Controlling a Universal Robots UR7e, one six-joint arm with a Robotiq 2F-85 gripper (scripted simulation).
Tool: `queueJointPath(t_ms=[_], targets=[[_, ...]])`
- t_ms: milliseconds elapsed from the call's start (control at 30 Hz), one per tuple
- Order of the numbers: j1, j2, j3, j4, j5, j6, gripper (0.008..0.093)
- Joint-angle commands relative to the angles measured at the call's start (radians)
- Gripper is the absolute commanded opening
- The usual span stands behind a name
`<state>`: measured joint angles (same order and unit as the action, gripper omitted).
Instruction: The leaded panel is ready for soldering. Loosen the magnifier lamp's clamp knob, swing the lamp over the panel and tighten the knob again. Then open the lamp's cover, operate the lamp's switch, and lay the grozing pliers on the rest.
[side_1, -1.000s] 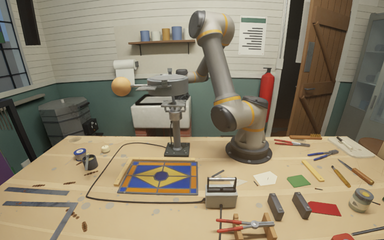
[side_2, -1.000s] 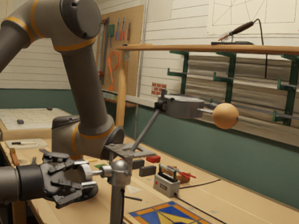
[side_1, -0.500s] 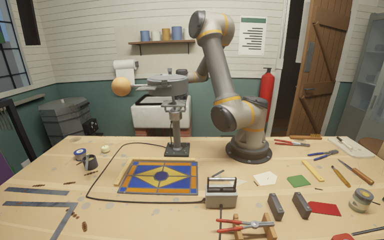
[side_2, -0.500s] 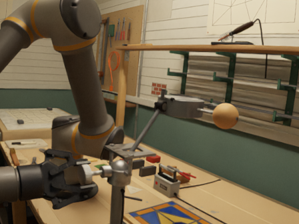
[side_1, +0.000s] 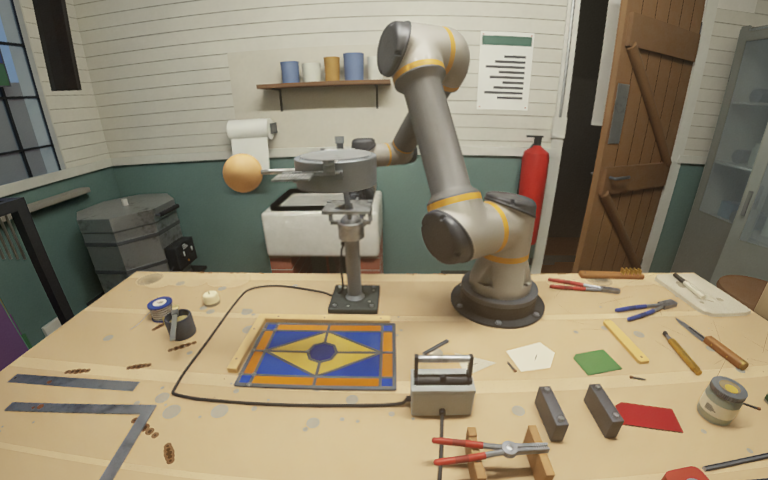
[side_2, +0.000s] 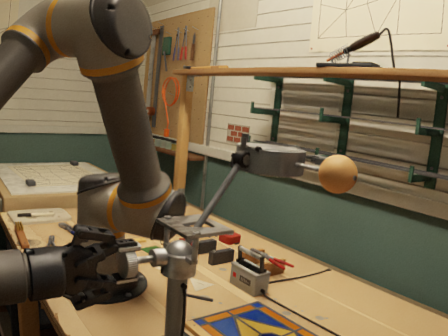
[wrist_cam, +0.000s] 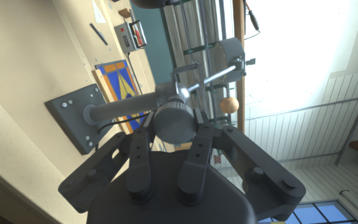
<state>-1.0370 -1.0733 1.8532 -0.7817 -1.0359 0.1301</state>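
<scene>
In the middle of the bench the leaded panel (side_1: 320, 354) of blue, yellow and orange glass lies flat in front of the magnifier lamp's post (side_1: 353, 266). The lamp head (side_1: 335, 167) with its closed cover sits high above the post, its orange ball handle (side_1: 242, 173) pointing left. The grey clamp knob (wrist_cam: 174, 124) sticks out from the joint at the top of the post, on the far side from the panel. The red-handled grozing pliers (side_1: 488, 450) lie across the wooden rest (side_1: 532, 455) at the front edge. My gripper (wrist_cam: 173, 119) is behind the post and grips the clamp knob.
The lamp's base plate (side_1: 354, 299) and black cable (side_1: 215, 339) lie close to the panel, with the grey switch box (side_1: 442, 386) to its right. Hand tools, glass pieces and two grey blocks (side_1: 577, 410) cover the right half of the bench.
</scene>
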Motion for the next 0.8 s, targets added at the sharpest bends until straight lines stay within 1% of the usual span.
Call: queueJointPath(t_ms=[0,433,767], targets=[[0.001,0.0,0.001,0.001,0.0,0.042,0.008],[0.001,0.0,0.001,0.001,0.0,0.633,0.008],[0.001,0.0,0.001,0.001,0.0,1.015,0.008]])
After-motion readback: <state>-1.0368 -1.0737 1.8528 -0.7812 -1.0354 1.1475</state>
